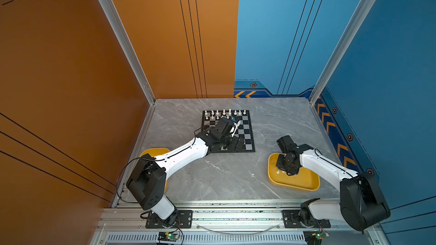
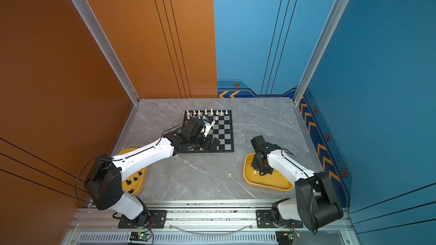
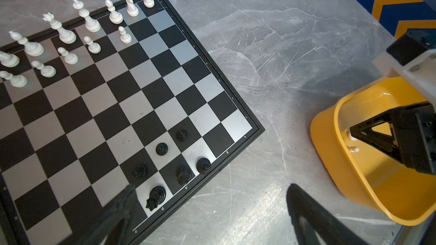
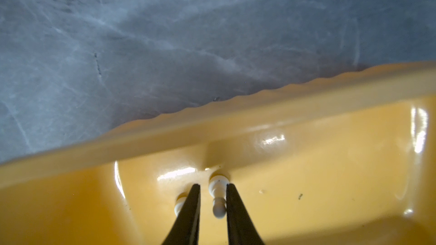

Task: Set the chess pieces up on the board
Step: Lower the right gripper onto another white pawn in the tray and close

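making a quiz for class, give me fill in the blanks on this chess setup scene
In the yellow plastic tray, the right gripper straddles a small ___ plastic pawn.
The left gripper hangs ___ and empty over the edge of the black-and-silver checkered board.
The left wrist view shows ___ small black plastic pieces on that board.
Missing words: white; open; six
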`<action>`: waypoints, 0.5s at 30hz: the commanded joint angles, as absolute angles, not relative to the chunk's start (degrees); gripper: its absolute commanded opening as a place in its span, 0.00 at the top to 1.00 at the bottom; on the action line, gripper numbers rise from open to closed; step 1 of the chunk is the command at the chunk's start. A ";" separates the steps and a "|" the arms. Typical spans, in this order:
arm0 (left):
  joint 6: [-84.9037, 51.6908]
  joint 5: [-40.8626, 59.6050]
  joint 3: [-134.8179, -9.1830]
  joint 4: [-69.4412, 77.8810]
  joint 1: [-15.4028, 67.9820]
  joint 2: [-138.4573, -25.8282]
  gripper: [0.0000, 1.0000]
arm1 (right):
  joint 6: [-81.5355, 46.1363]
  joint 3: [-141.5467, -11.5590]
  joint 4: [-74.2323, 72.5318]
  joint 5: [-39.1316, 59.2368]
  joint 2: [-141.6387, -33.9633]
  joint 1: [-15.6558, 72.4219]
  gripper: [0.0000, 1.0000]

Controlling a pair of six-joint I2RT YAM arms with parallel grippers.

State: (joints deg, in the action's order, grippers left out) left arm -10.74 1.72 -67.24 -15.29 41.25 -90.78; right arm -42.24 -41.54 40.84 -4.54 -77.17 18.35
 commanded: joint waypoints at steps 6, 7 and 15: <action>-10.38 1.47 -68.97 -16.81 40.41 -90.66 0.00 | -42.38 -40.61 40.38 -4.64 -77.87 17.80 0.78; -10.37 1.41 -68.95 -16.87 40.37 -90.70 0.00 | -42.40 -40.52 40.43 -4.50 -77.88 17.75 0.78; -10.29 1.58 -69.00 -16.80 39.74 -90.57 0.00 | -42.19 -40.60 40.68 -4.66 -78.10 17.67 0.81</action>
